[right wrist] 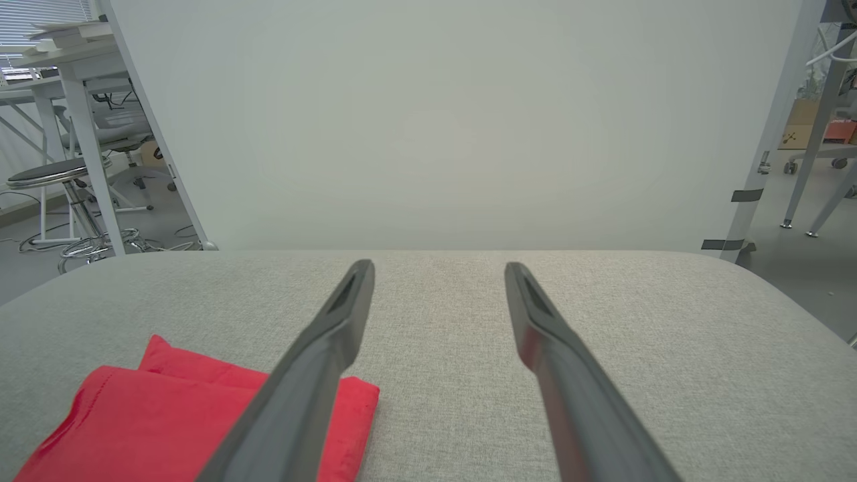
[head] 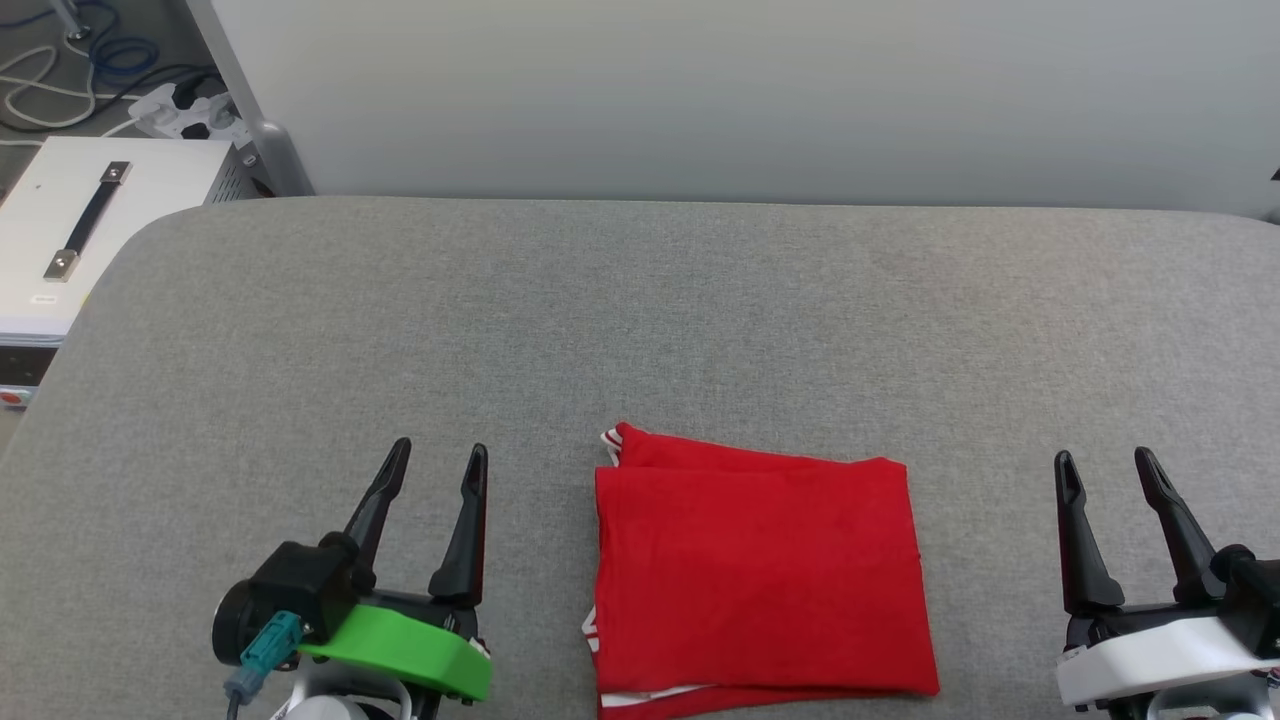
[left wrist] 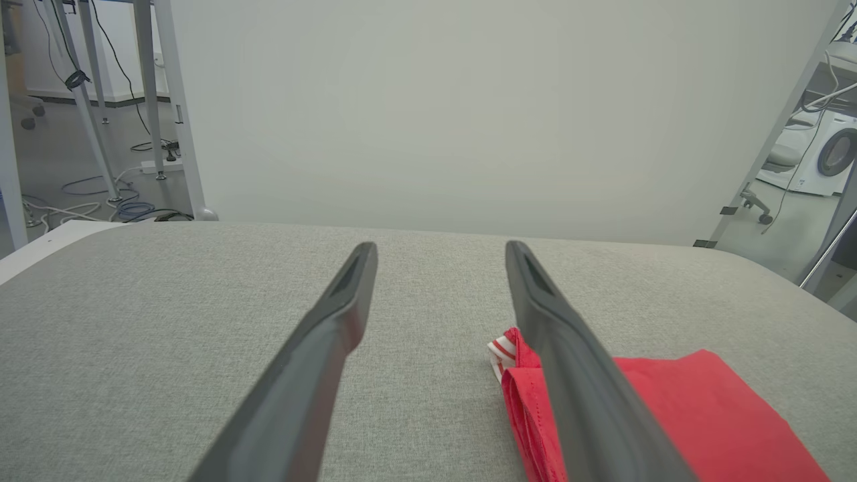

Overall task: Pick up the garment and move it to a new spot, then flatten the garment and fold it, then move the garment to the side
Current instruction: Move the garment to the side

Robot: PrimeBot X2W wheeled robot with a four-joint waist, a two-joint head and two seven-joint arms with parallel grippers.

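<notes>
Spread fingers (head: 465,530) flank the folded red garment (head: 760,580).

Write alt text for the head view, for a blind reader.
A folded red garment lies on a grey table, between two open grippers that do not touch it: the left gripper on a green mount, the right gripper on a white one. A white box sits past the table's far left corner.

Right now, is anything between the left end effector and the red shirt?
Nothing: the head view shows bare grey table between the left end effector and the red shirt.
</notes>
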